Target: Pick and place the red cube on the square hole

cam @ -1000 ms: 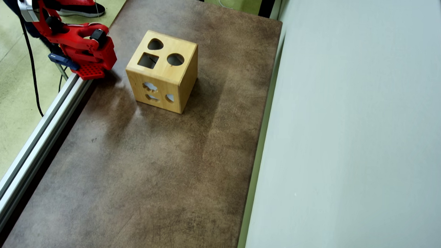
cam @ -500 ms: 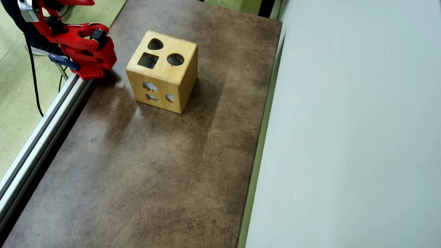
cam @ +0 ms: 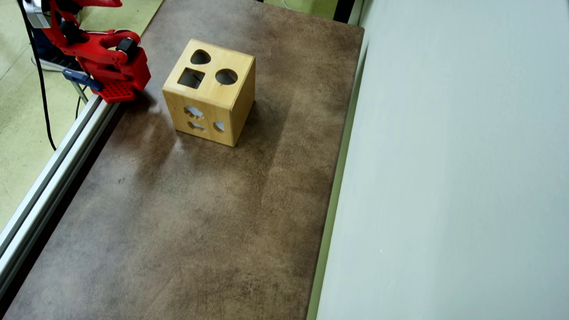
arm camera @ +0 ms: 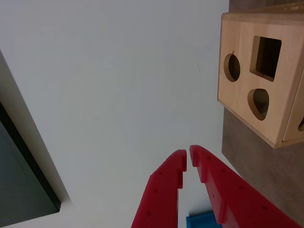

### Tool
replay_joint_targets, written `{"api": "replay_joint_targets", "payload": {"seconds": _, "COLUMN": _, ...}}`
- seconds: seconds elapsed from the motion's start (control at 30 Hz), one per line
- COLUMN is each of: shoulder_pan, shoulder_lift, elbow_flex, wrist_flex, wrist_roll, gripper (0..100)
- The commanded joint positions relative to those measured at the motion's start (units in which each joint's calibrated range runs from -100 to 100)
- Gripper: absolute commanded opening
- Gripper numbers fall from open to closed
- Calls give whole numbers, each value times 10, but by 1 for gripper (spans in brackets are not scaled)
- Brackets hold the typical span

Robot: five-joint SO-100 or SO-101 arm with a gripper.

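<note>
Progress looks nil: no red cube shows in either view, so its place can't be told. Red fingers (arm camera: 187, 159) nearly meet, holding nothing, well away from the pale wooden shape-sorter box (cam: 210, 92) on the brown counter (cam: 192, 213). Its square hole (cam: 191, 78), among 3 top cutouts, sits empty.

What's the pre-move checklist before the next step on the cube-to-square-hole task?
1. Red cube located: not ok, none in either view.
2. Tool empty: ok, nothing between the fingers.
3. Tool open enough to grasp: not ok, tips nearly touching.
4. Square hole unobstructed: ok, top face of wooden box clear.
5. Box upright on brown mat: ok.
6. Arm clear of box: ok, parked at the mat's left edge.
</note>
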Motion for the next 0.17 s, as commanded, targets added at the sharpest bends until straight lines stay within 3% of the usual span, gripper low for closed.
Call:
{"api": "replay_joint_targets", "payload": {"seconds": 0.0, "shoulder_pan": -2, "shoulder_lift": 3, "elbow_flex": -2, "wrist_flex": 4, "wrist_roll": 5, "gripper": 2}}
{"api": "replay_joint_targets", "payload": {"seconds": 0.13, "shoulder_pan": -2, "shoulder_lift": 3, "elbow_flex": -2, "wrist_flex": 4, "wrist_roll": 5, "gripper": 2}}
